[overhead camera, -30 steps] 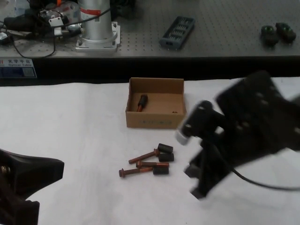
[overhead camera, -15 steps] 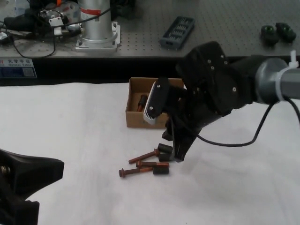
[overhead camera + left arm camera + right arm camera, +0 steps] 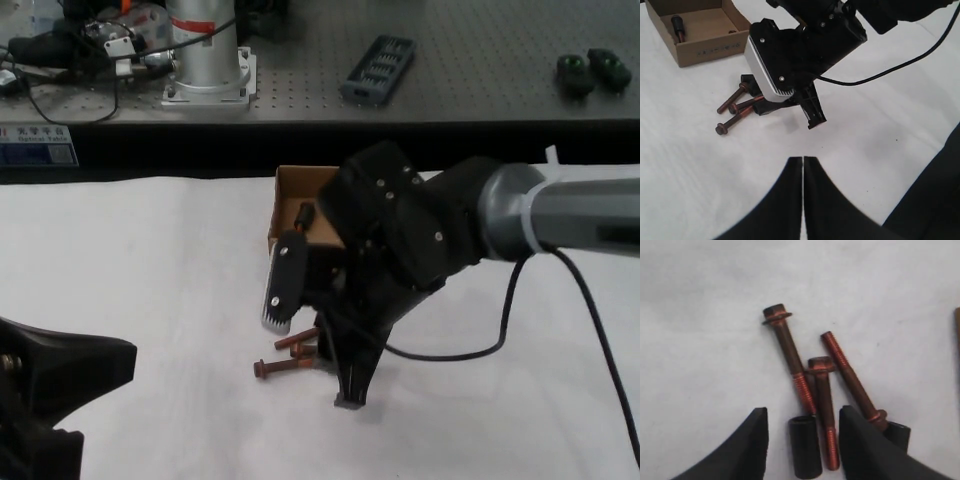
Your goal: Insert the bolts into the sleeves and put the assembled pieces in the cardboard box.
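Bolts, three, lie on the white tabletop in front of the box. In the high view their long axes run roughly left to right, and the front one's head points left. The left end effector hangs low at left, fingers pressed together. The right wrist view adds a sleeve between the spread fingers of the right end effector, which is angled down over the pile.

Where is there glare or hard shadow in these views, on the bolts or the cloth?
High view: glare streaks the metal post; the white cloth is evenly bright. Left wrist view: diffuse light, no hard shadow beside the bolts. Right wrist view: bolts evenly lit, soft shadows only, no glare.
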